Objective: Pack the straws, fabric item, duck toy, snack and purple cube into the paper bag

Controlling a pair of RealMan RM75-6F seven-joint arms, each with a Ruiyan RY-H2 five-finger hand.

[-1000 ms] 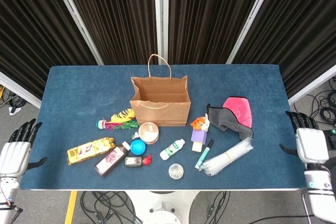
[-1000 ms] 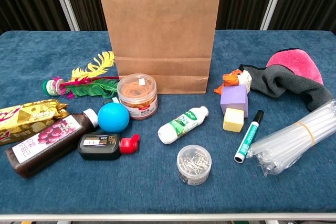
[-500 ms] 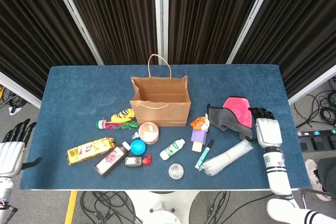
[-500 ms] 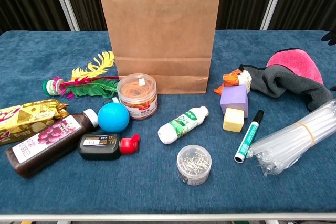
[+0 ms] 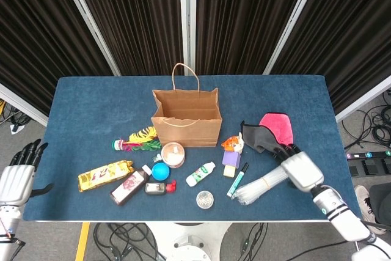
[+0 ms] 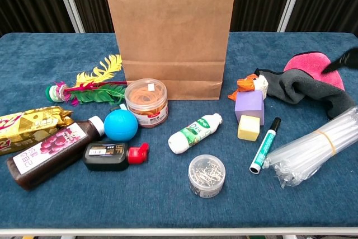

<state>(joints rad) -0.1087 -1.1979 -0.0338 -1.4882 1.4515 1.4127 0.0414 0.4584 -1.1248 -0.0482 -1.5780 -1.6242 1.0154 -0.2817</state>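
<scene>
The open brown paper bag [image 5: 186, 119] [image 6: 170, 32] stands upright mid-table. To its right lie the pink and grey fabric item [image 5: 269, 132] [image 6: 306, 81], the orange duck toy [image 5: 232, 143] [image 6: 248, 85] and the purple cube [image 5: 231, 158] [image 6: 249, 107]. The clear straws bundle [image 5: 261, 185] [image 6: 314, 150] lies near the front right edge. The snack bar [image 5: 105, 175] [image 6: 27, 127] is at the front left. My right hand [image 5: 299, 169] hovers over the straws' right end with fingers stretched toward the fabric, holding nothing; only a dark blurred fingertip [image 6: 341, 60] shows in the chest view. My left hand [image 5: 16, 178] hangs open off the table's left edge.
In front of the bag lie a feather toy [image 5: 135, 140], a rubber-band jar [image 5: 173, 154], a blue ball [image 5: 160, 171], a white bottle [image 5: 200, 173], a dark ink bottle [image 5: 160, 187], a juice bottle [image 5: 129, 185], a pin tub [image 5: 204, 199], a marker [image 5: 237, 180] and a yellow block [image 6: 249, 127].
My right hand swung in from the table's right side and now hovers over the straws' right end. The left hand shifted slightly beside the left edge. No object moved.
</scene>
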